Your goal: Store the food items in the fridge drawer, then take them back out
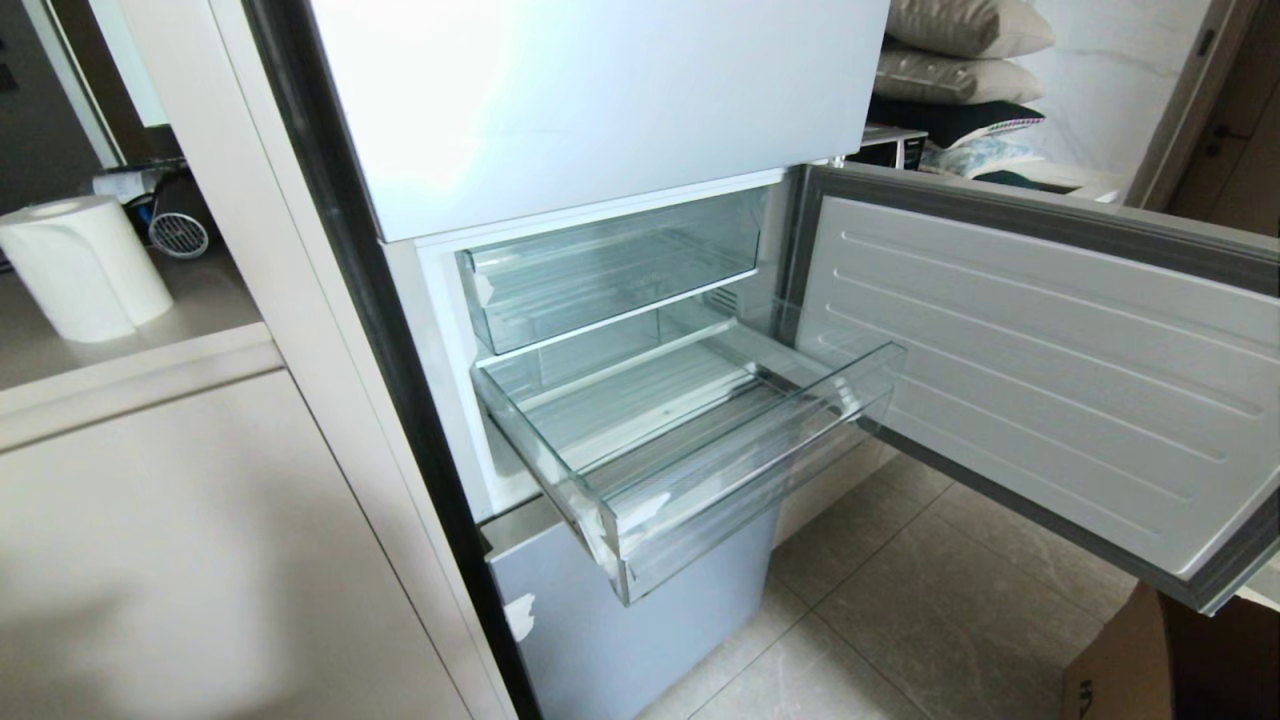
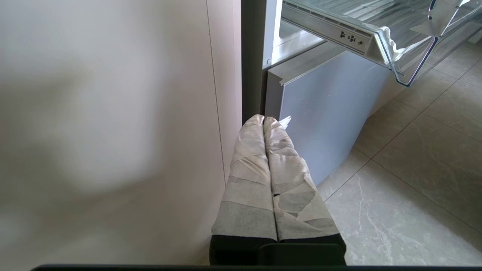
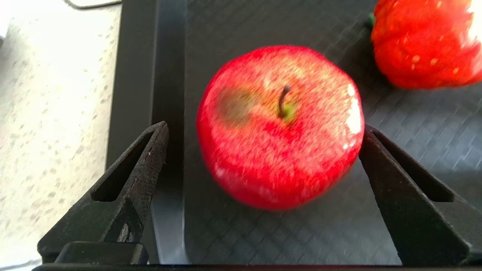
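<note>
Straddling a red apple [image 3: 280, 126] with the right gripper [image 3: 260, 150], fingers spread wide, one black finger [image 3: 131, 177] off one flank with a gap, the other close against the opposite flank, contact not confirmed. Judged step: first pick of the storing phase, grasp not yet closed. Apple resting stem-up on a dark textured tray [image 3: 263, 233], just beside the tray's raised rim; a second lumpy red-orange piece [image 3: 425, 41] near, apart from the apple. Next move, as judged: close evenly on the apple's widest part, lift clear of the rim, carry to the fridge drawer [image 1: 700, 450]. Drawer pulled out, holding nothing visible, open from above; thick front lip and the open fridge door [image 1: 1050, 370] alongside limit side approach. Left gripper [image 2: 263, 120] parked low beside the cabinet, taped fingers pressed together, holding nothing.
</note>
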Available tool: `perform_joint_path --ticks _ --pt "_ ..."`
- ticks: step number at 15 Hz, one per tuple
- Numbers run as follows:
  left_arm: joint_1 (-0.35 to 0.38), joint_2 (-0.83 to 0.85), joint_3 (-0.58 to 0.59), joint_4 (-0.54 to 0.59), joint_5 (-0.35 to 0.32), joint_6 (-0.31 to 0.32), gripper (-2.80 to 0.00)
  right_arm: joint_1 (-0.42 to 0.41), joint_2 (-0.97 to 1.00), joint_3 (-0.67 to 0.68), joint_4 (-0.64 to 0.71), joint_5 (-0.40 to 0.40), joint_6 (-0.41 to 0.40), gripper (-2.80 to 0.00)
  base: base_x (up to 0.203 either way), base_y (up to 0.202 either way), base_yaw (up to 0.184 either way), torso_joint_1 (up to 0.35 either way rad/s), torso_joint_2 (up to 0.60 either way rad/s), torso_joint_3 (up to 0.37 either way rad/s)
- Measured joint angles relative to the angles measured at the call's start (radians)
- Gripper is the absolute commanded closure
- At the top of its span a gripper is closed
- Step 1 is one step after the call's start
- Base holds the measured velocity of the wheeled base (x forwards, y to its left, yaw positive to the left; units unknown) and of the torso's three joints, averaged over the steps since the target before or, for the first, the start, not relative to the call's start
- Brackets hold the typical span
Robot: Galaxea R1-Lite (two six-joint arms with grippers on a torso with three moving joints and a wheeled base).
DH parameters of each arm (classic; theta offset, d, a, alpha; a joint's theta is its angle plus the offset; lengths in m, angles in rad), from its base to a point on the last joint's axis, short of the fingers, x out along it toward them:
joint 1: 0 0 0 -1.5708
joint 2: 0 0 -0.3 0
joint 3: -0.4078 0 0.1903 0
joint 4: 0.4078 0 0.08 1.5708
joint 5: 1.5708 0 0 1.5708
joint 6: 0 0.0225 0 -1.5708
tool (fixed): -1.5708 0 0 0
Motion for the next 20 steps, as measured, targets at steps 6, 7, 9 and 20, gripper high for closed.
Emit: perform_joint_path --ticks 6,7,9,20 --pt "0.0 0.0 0.0 0.0 0.0 0.0 0.0 -0.01 0.047 -0.055 0.001 -0.001 -0.001 -2.8 0.0 0.0 0.0 0.0 0.0 0.0" --pt "0.0 0.0 0.0 0.0 0.0 0.0 0.0 -0.01 0.055 -0.063 0.001 -0.001 -0.001 -2.8 0.0 0.0 0.0 0.0 0.0 0.0" --pt "0.0 0.0 0.0 0.0 0.0 0.0 0.0 -0.011 0.067 -0.071 0.001 0.0 -0.001 -2.8 0.0 0.0 0.0 0.0 0.0 0.0" --pt "0.0 0.0 0.0 0.0 0.0 0.0 0.0 -0.043 0.051 -0.063 0.008 0.004 -0.001 0.0 0.0 0.0 0.0 0.0 0.0 0.0"
